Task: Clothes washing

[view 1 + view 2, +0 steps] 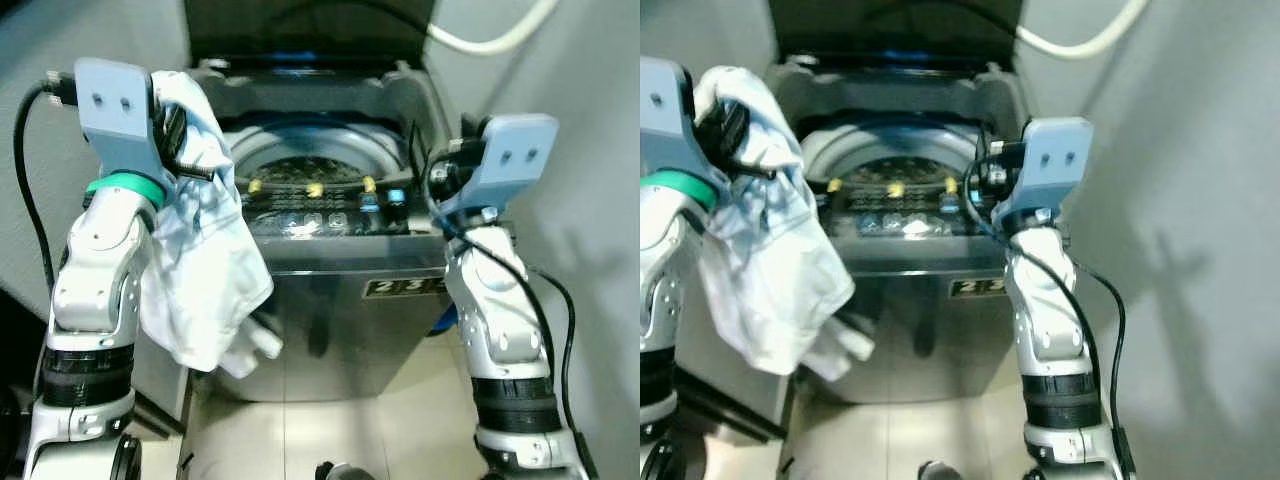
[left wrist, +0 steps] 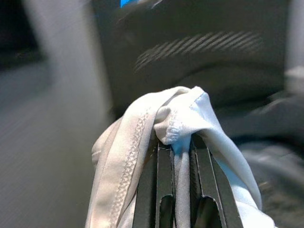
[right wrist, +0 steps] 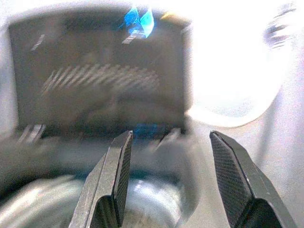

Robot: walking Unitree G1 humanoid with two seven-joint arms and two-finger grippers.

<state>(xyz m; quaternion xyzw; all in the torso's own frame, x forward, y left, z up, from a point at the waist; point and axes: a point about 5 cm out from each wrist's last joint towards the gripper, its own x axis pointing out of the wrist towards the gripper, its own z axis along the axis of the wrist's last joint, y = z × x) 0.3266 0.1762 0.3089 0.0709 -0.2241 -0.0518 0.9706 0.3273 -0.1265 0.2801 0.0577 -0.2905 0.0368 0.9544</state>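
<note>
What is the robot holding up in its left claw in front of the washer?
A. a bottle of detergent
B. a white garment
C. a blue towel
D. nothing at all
B: the left claw is shut on a white garment, which hangs down beside the washing machine with its lid up; the right claw is open and holds nothing.

Both my arms are raised at chest height: my left gripper pinches its fingers tight on white cloth, my right gripper holds its fingers spread apart.
</note>
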